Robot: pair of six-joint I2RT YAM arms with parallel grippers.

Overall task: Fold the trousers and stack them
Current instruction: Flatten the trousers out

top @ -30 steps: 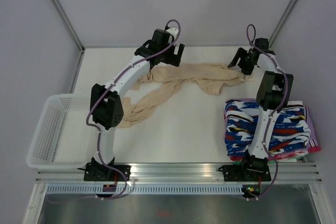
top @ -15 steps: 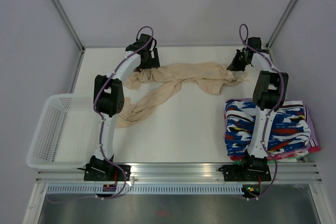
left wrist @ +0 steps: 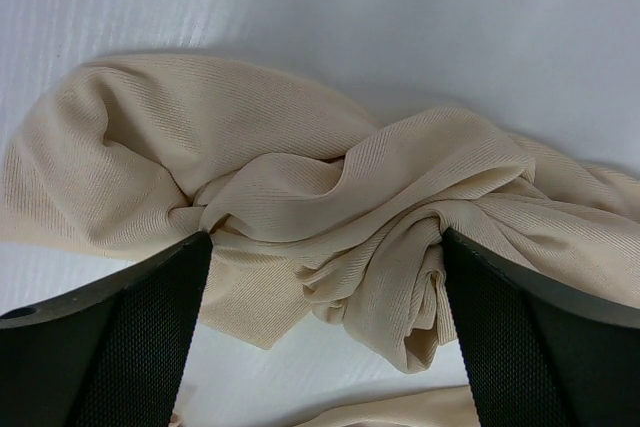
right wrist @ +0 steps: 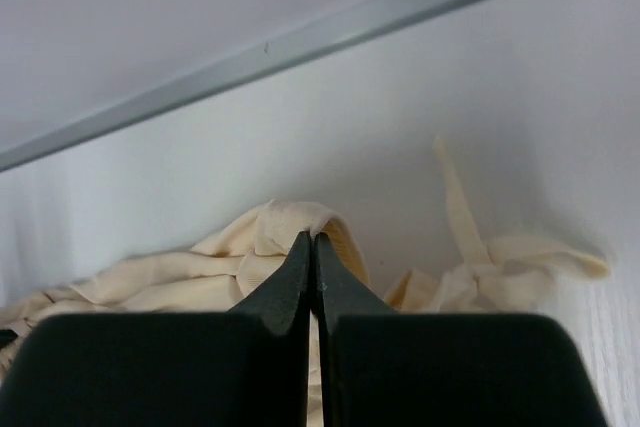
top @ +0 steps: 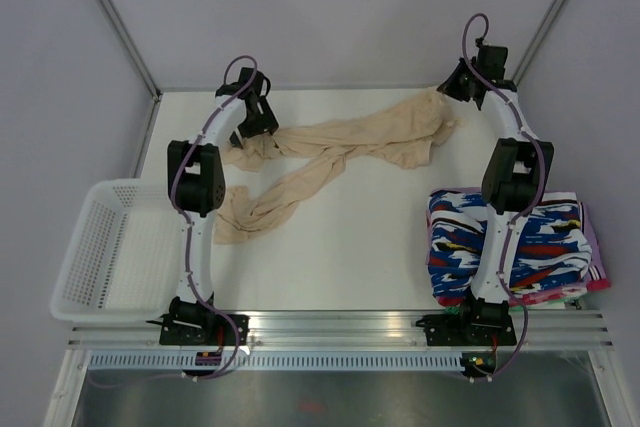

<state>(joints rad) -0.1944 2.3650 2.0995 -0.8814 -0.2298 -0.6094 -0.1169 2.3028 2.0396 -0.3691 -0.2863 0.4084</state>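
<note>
White tabletop (top: 350, 247), seen from above. Across its far half lie the trousers (top: 340, 142), plain beige thin cloth, twisted and not yet folded. One end is near the far right corner, a bunched end is at the far left, and one leg trails toward the near left.

A white mesh basket (top: 85, 257) sits at the near left. A pile of patterned garments (top: 545, 247) lies at the near right, well apart from the trousers.

The right tool (top: 455, 85) was open beside the cloth a second ago. Now its jaws are closed tight, pinching a fold at the trousers' right end, which has shifted toward the far corner with it. The left tool (left wrist: 325, 277) has travelled left and down and now hovers spread wide over the bunched left end, holding nothing.

As a judgement, one end is secured, and the left tool probably needs its own grip before the cloth can be stretched flat for a first fold.
</note>
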